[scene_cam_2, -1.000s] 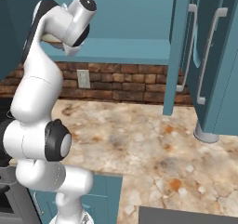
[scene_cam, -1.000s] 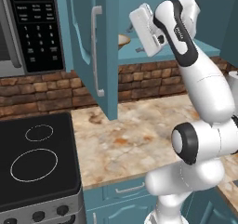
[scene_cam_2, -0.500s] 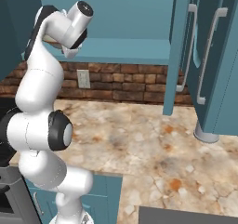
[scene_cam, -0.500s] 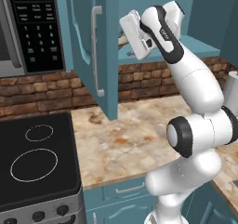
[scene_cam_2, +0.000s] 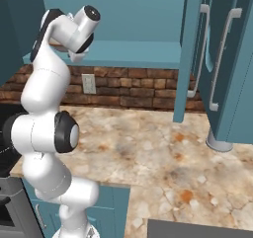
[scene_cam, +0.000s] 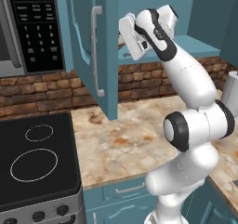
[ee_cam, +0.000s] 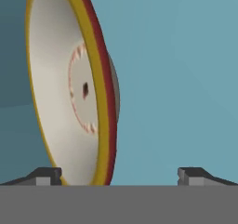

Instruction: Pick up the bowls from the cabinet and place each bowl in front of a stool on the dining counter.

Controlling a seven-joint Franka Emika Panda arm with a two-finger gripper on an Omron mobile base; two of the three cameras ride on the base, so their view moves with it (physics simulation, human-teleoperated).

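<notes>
Left base view: the arm reaches up into the open cabinet (scene_cam: 107,56), its hand just above the teal shelf (scene_cam: 195,49), with the marble counter (scene_cam: 125,144) well below.

Right base view: the hand sits at the shelf's (scene_cam_2: 133,54) left end.

Hand view: the tool (ee_cam: 121,174) is spread wide, holding nothing; the cream bowl (ee_cam: 69,93) stands just ahead, by its left fingertip (ee_cam: 44,175).
</notes>
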